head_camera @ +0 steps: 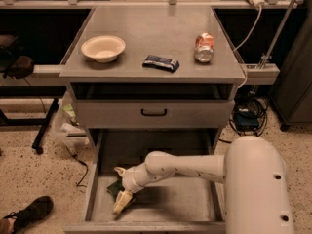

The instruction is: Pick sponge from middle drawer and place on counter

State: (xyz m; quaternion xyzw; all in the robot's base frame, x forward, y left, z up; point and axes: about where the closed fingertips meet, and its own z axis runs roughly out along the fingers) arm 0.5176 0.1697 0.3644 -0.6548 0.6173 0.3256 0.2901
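1. Sponge [112,188], dark green face showing, is lying on the floor of the middle drawer [187,201], toward its front left corner.
2. The gripper [120,185] is reaching down into that drawer, with its fingers spread, one at the sponge's rear edge and the other at its front edge; whether the pads are pressing on it cannot be told.
3. The white arm [185,167] is stretching leftward across the drawer from the robot's rounded white body [258,184], which is filling the lower right.
4. A dark shoe [30,211] is resting on the speckled floor just left of the drawer.
5. Above the open drawer, a grey drawer front [112,116] with a black handle [154,112] is sitting slightly pulled out.
6. The counter [146,23] is spreading over the cabinet, carrying three things, well apart from each other.
7. A cream bowl [103,48] is sitting upright at its left.
8. A dark blue snack-bar wrapper [161,62] is lying near the middle of the front edge.
9. A red-and-silver can [204,47] is resting at the right.
10. Cables [248,113] are hanging and coiling beside the cabinet's right side.
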